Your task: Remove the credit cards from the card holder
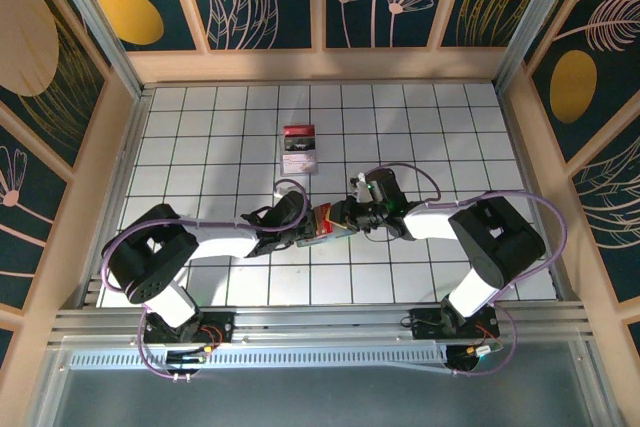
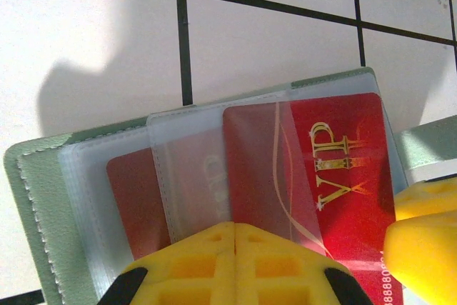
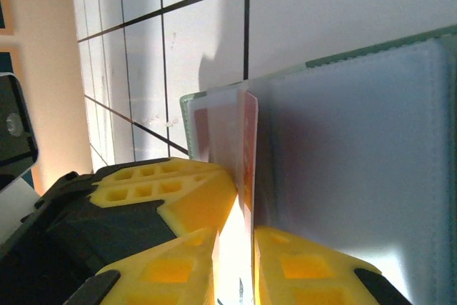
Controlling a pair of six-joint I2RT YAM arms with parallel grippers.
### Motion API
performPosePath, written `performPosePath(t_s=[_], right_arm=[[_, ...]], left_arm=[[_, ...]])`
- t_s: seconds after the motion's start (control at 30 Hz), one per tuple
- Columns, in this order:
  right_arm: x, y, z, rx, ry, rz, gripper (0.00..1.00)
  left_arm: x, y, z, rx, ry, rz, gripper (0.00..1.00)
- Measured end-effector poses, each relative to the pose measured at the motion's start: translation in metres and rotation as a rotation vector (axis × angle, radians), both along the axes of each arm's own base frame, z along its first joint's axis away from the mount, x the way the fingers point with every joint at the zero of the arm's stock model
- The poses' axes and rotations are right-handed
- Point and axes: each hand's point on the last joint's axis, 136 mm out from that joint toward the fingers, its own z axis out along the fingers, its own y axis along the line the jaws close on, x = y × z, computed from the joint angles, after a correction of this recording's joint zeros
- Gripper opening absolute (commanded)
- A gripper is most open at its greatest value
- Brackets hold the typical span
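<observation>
The card holder (image 2: 39, 198) lies open on the tiled table (image 1: 200, 127), at the middle near edge between both arms; its clear sleeves hold a red VIP card (image 2: 335, 176) and another red card (image 2: 136, 191), while a third is blurred behind frosted plastic; bare tiles lie open on all sides, with a red-topped block (image 1: 299, 147) well apart behind; the left gripper (image 2: 235, 237) is clenched at the holder's left end, whether pinching it I cannot tell; the right gripper (image 3: 239, 219) stands narrowly parted around a card's edge.
</observation>
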Motion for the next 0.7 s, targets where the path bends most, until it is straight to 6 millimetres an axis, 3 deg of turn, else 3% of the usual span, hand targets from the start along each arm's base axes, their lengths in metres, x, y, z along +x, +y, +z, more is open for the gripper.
performPosePath(t_s=[0.3,0.43,0.6,0.7], right_arm=[[0.000,0.000,-0.005,-0.014,0.008,0.001,0.15],[0.002,0.002,-0.006,-0.036,0.000,0.005,0.01],[0.003,-0.002,-0.009,-0.072,-0.009,0.000,0.00],[0.004,-0.007,-0.004,-0.095,-0.037,-0.006,0.00]], left_arm=[[0.000,0.000,0.000,0.001,0.000,0.001,0.00],[0.000,0.000,0.000,0.001,-0.001,0.002,0.00],[0.001,0.001,0.000,0.004,-0.006,0.007,0.00],[0.001,0.003,0.002,0.008,-0.011,0.012,0.08]])
